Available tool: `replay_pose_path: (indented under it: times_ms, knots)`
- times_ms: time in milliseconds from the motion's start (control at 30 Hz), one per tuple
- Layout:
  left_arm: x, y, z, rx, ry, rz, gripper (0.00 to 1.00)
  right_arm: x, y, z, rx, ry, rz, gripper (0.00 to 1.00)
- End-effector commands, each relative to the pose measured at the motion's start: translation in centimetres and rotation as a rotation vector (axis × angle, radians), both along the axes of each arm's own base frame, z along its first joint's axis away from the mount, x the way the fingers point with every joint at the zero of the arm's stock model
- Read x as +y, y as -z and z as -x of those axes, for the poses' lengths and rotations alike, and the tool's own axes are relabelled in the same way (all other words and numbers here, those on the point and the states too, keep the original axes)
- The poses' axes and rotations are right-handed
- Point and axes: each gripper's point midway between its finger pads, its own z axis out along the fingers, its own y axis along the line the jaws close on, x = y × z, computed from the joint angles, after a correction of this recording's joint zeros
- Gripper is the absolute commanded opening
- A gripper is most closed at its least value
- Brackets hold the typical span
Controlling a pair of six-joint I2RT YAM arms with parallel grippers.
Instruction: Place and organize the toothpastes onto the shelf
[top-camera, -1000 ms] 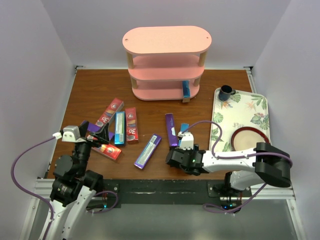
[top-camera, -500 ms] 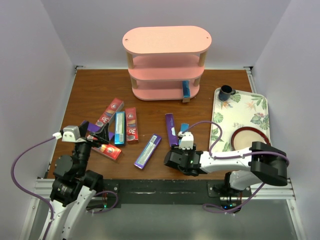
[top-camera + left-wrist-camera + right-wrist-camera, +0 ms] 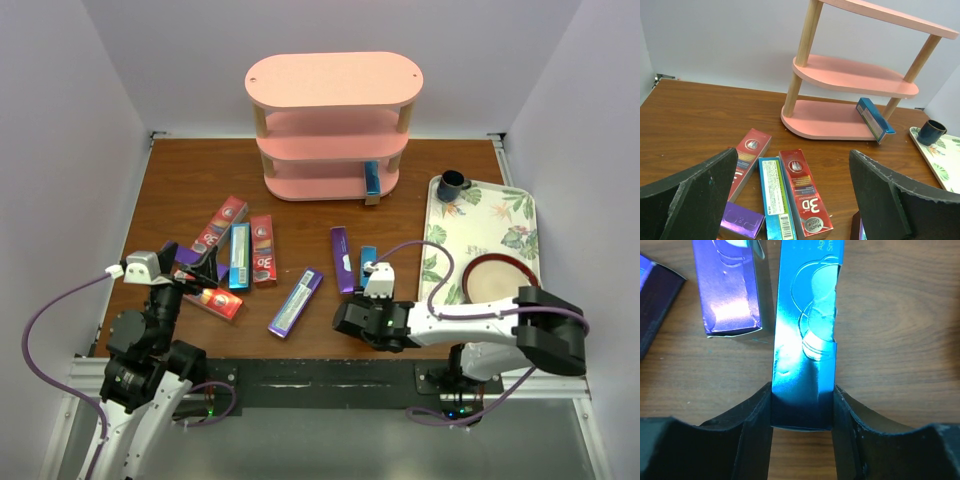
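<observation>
- Progress: 1 of 9 done. A shelved blue carton (image 3: 371, 178) stands on its edge on the bottom tier of the shelf (image 3: 335, 80), at the right end by the post. No cartons show on the mid or top tiers.
- Right gripper (image 3: 802, 392): its fingers are pressed onto both long sides of the gripped blue carton (image 3: 807, 315), at the near end. The rest of the box runs straight out ahead of the tips. You can't tell from these views whether it's off the wood yet.
- Ahead and just left of those fingers lies a purple carton (image 3: 727, 295), roughly parallel, with a thin gap between the two. A second purple carton (image 3: 296, 301) sits further to that side.
- Left gripper (image 3: 792, 155): spread wide, holding nothing.
- Between and ahead of its fingers, a red 3D carton (image 3: 802, 192) and a teal carton (image 3: 774, 200) lie side by side, touching.
- A second red carton (image 3: 751, 160) lies toward the left finger, and a third purple carton (image 3: 740, 220) pokes out below that finger.
- A third red carton (image 3: 213, 300) lies right by this gripper in the top view.
- The floral tray (image 3: 520, 205), off to the right of the right fingers, holds a dark mug (image 3: 452, 184) and a red-brown bowl (image 3: 495, 278). It holds no cartons (and isn't your target).
- Left to do, as I judge it: 8 cartons incl. the pinched one — prob. one colour per tier.
</observation>
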Motion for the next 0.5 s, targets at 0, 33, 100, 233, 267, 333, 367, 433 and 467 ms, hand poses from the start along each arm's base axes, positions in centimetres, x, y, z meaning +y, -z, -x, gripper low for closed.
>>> replay_pose_path:
  times_ms: [0,33,100,233,267,333,367,433,467]
  knots:
    - [0.8,-3.2,2.6,-0.167,0.009,0.044,0.98,-1.3,-3.7,-0.8,-0.093,-0.006,-0.006,0.31]
    - [0.8,-3.2,2.6,-0.168,0.008,0.043,0.98,-1.5,-4.1,-0.8,-0.097,-0.017,-0.004,0.31]
    - [0.8,-3.2,2.6,-0.167,0.01,0.042,0.98,-2.0,-5.6,-0.6,-0.112,-0.042,-0.028,0.27]
    - [0.8,-3.2,2.6,-0.168,0.01,0.043,0.98,-2.5,-8.6,-0.7,-0.16,-0.089,-0.078,0.25]
    - [0.8,-3.2,2.6,-0.169,0.009,0.042,0.98,-2.7,-9.5,-0.7,-0.178,-0.11,-0.082,0.25]
    - [0.8,-3.2,2.6,-0.167,0.009,0.041,0.98,-2.2,-11.0,-0.9,-0.198,-0.137,-0.096,0.25]
    - [0.8,-3.2,2.6,-0.169,0.009,0.041,0.98,-2.1,-11.6,-1.1,-0.207,-0.17,-0.072,0.25]
    - [0.7,-3.2,2.5,-0.167,0.011,0.041,0.98,-1.1,-13.0,-1.6,-0.214,-0.19,-0.092,0.25]
    - [0.7,-3.2,2.5,-0.169,0.012,0.041,0.98,-0.9,-13.4,-1.8,-0.219,-0.213,-0.076,0.24]
